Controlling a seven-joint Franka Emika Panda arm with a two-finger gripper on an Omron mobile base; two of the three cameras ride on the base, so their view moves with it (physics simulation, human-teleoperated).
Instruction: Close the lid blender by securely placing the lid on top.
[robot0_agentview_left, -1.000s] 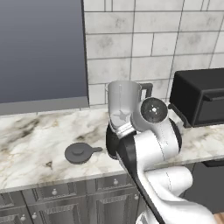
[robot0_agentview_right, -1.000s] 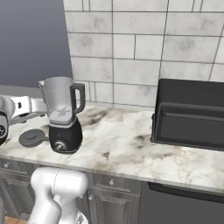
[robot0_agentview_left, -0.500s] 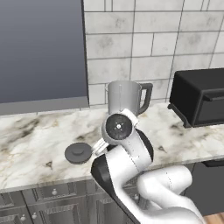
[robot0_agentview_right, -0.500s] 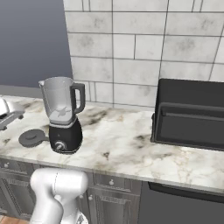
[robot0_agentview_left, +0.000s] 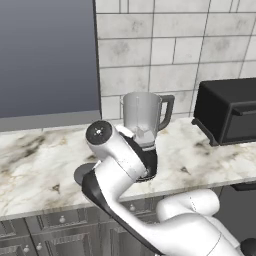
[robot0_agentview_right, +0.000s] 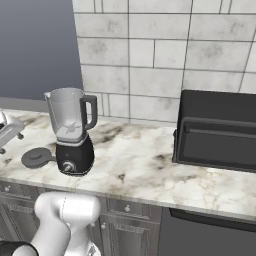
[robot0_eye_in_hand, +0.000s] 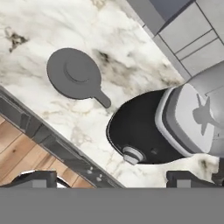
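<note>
The pincer (robot0_eye_in_hand: 111, 179) has its two dark fingertips (robot0_eye_in_hand: 37, 178) spread wide apart at the bottom of the hand view, one far to each side, and nothing sits between them or touches them; it holds nothing. It hangs above the front edge of the marble counter (robot0_eye_in_hand: 52, 26), looking down.

Ahead of the pincer and toward its one finger lies the lid (robot0_eye_in_hand: 75, 74), flat on the counter, knob up, its short tab pointing toward the blender. The tab ends just short of the blender's black base; the two look apart.

Ahead toward the other finger stands the blender (robot0_eye_in_hand: 175, 124), seen from above: round black base with a silver dial at its near edge, and the open clear jar with blades visible inside. In the right base view the blender (robot0_agentview_right: 72, 132) stands upright with its mouth uncovered, the lid (robot0_agentview_right: 37, 156) just beside it on the arm's side.

Farther off stands a black oven (robot0_agentview_right: 217, 130), well apart from the blender. No brand or writing can be read anywhere.
</note>
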